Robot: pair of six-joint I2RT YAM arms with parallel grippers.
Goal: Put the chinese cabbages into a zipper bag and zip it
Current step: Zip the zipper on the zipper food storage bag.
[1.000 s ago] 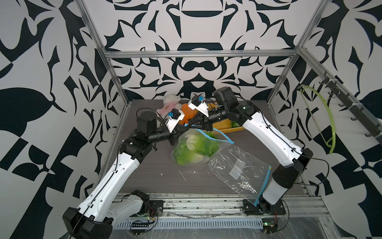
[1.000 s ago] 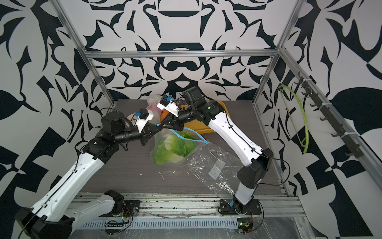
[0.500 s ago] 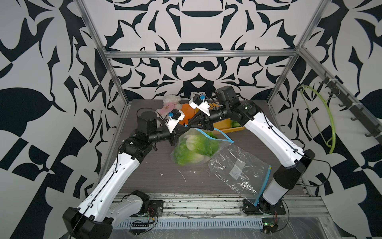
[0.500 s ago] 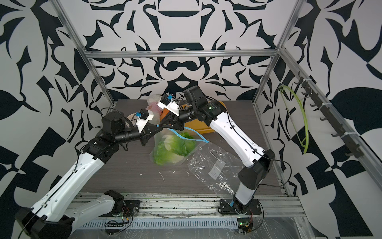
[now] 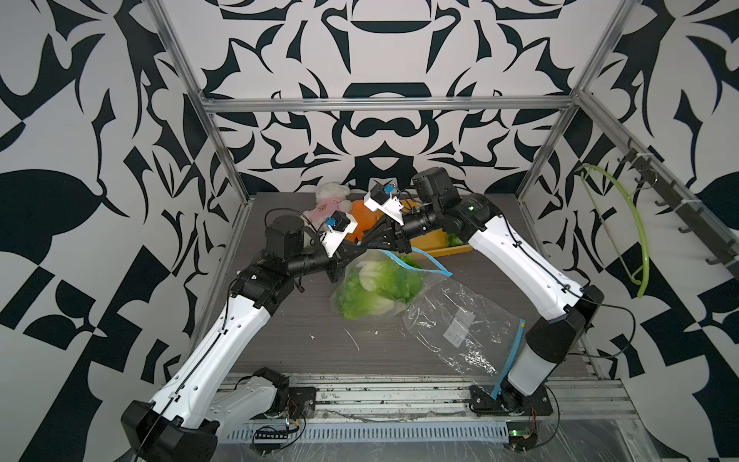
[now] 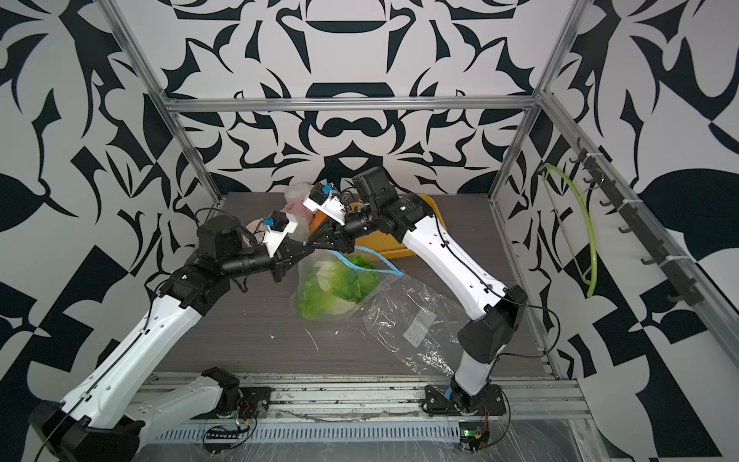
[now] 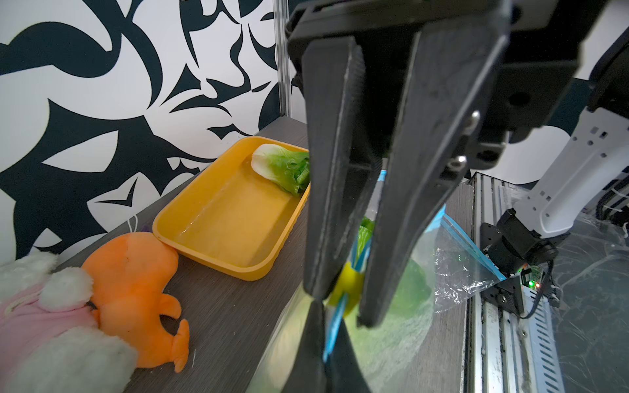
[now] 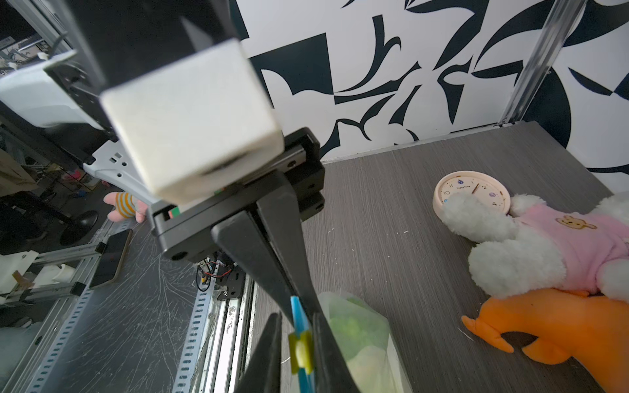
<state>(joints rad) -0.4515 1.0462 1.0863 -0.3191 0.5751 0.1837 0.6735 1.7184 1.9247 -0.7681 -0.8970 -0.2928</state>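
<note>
Jaws on my left gripper (image 7: 320,308) are fully closed, pinching the end of the blue zip strip (image 5: 430,262) of a clear bag (image 5: 431,280). Jaws on my right gripper (image 8: 295,318) stand only a sliver apart, one finger on each side of the yellow slider (image 8: 301,350) that rides on that strip. In the left wrist view the slider looks pressed between them. The two grippers meet tip to tip, raised above the table (image 5: 304,320) near its middle.

The bag hangs from the strip directly beneath both sets of jaws, and its bottom appears to rest on the table. Cabbages (image 5: 376,290), green leaves and white stems, fill its lower part, below the jaws and a little toward the front. From the slider the rest of the strip trails off toward my right arm in a sagging loop, and the mouth there looks open.

One loose cabbage (image 7: 284,166) lies outside the bag, in a yellow tray (image 7: 231,217) behind my right gripper, at the tray end nearest my right arm. An orange plush (image 7: 136,272) touches the tray's opposite end. A second bag (image 5: 460,328), with no cabbage in it, lies flat on the table beside the hanging one, near my right arm's base.
</note>
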